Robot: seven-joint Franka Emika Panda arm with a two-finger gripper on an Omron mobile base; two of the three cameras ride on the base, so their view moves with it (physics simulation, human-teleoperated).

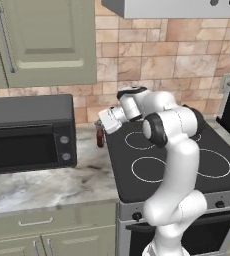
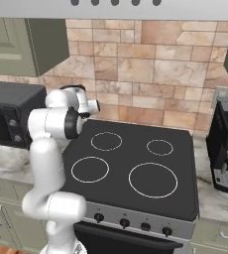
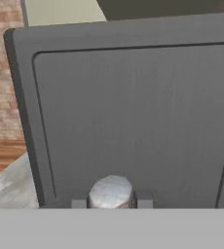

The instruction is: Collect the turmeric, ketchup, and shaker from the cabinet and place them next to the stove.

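My gripper [image 3: 111, 200] is shut on the shaker [image 3: 111, 191], a small dark red bottle whose silver-grey rounded top shows between the dark fingertips [image 3: 143, 198]. In the left base view the gripper [image 1: 100, 125] points left, low over the counter strip between the stove [image 1: 187, 170] and the microwave. The dark red shaker is held upright over that strip, right beside the stove's left edge and just under the hand. The sage-green cabinet [image 1: 47, 40] hangs above the microwave with its doors shut. The turmeric is out of view.
A black microwave [image 1: 27, 132] sits on the marble counter [image 1: 47, 185] to the left, and its grey side [image 3: 133, 112] faces the hand closely. A black appliance [image 2: 227, 144] stands right of the stove. A range hood [image 2: 116, 7] hangs overhead.
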